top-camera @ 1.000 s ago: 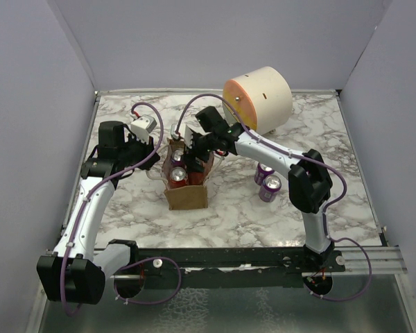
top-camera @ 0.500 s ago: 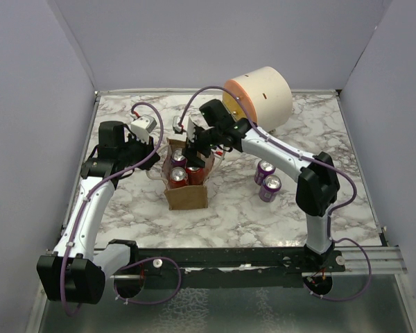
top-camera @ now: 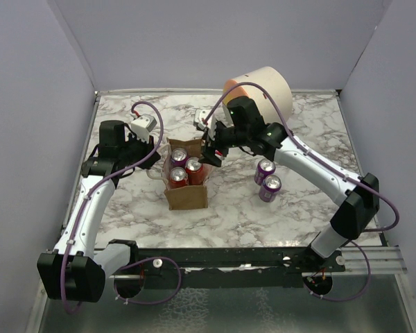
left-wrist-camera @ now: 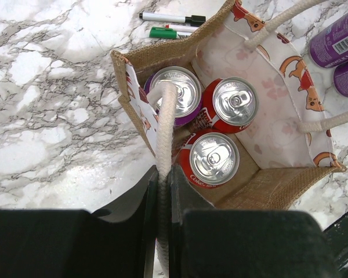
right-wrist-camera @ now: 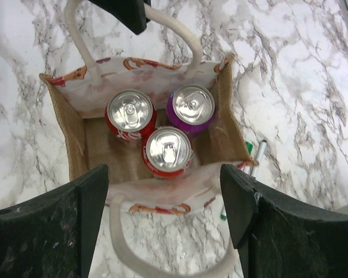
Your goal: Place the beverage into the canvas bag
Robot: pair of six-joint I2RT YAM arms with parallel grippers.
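Top view: two purple cans [top-camera: 270, 187] stand upright right of the canvas bag [top-camera: 187, 196], nearest the right gripper [top-camera: 211, 148] hovering over it. Left wrist: the left gripper [left-wrist-camera: 161, 174] pinches the bag's handle [left-wrist-camera: 165, 110]. Right wrist: fingers [right-wrist-camera: 58, 231] spread, empty, above three bagged cans [right-wrist-camera: 167, 149].

Left arm [top-camera: 90, 207], right arm [top-camera: 313, 166]: white links, black joints, purple cables [top-camera: 158, 126], mounted on black rail [top-camera: 229, 258]. Left gripper [left-wrist-camera: 160, 174], right gripper [right-wrist-camera: 162, 179]: black.
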